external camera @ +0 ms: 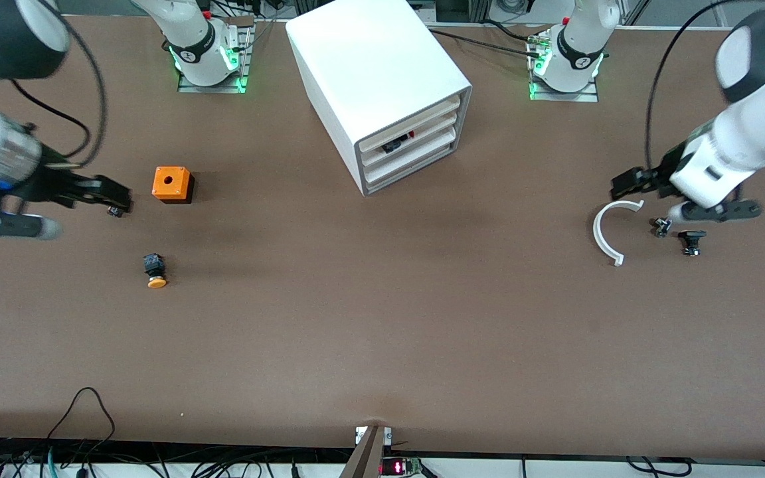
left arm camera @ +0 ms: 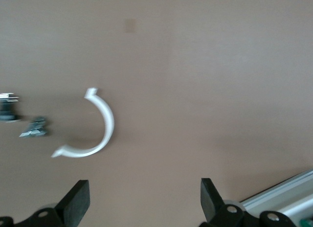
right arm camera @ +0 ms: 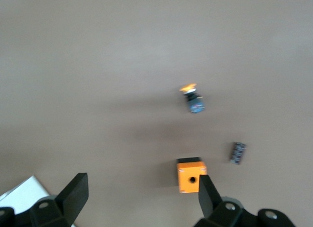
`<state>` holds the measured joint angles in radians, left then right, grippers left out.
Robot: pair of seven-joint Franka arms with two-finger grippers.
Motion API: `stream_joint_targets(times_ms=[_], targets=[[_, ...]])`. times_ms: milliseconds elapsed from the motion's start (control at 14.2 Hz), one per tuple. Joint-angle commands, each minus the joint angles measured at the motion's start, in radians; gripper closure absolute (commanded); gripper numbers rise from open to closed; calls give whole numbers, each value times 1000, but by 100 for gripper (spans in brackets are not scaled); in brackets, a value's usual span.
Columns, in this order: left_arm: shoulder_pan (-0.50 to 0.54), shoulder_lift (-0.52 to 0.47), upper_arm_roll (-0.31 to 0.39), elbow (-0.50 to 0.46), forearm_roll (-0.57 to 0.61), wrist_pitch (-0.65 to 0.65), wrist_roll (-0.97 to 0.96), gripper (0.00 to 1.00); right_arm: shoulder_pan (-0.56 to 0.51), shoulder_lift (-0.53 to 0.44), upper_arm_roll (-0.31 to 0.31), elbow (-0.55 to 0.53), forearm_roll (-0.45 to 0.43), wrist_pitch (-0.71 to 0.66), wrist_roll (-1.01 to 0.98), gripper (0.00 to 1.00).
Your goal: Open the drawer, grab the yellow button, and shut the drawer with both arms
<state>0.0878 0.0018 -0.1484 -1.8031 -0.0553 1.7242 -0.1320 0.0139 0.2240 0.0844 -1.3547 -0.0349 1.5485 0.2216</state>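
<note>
The white cabinet (external camera: 382, 79) stands at the table's middle, near the arms' bases. Its uppermost drawer (external camera: 422, 118) looks pushed in, like the two below it. The button (external camera: 155, 272), black with an orange cap, lies on the table toward the right arm's end, nearer the front camera than the orange cube (external camera: 172, 184). It also shows in the right wrist view (right arm camera: 193, 100). My right gripper (external camera: 115, 197) is open and empty, over the table beside the cube (right arm camera: 191, 174). My left gripper (external camera: 623, 183) is open and empty, over the table by a white C-shaped ring (external camera: 607, 234).
A small black part (external camera: 115, 211) lies under the right gripper's tips and also shows in the right wrist view (right arm camera: 237, 152). Two small black parts (external camera: 661, 227) (external camera: 691, 240) lie beside the ring (left arm camera: 93, 131) at the left arm's end. A dark part with red shows between the cabinet's drawers (external camera: 397, 141).
</note>
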Motion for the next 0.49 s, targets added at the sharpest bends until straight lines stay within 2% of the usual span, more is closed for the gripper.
stream_joint_targets(times_ms=[0,281,422], targets=[[0,-28,-10,31,64,-52,20,0,-49,-58,-63,-4,-8,-21,-10,0],[13,-29,-8,34,63,-52,61,0,-52,-127,-159,-55,-7,-68,-16,0],[18,-29,-7,41,58,-64,54,0,-52,-158,-167,-99,-8,-71,-42,0]])
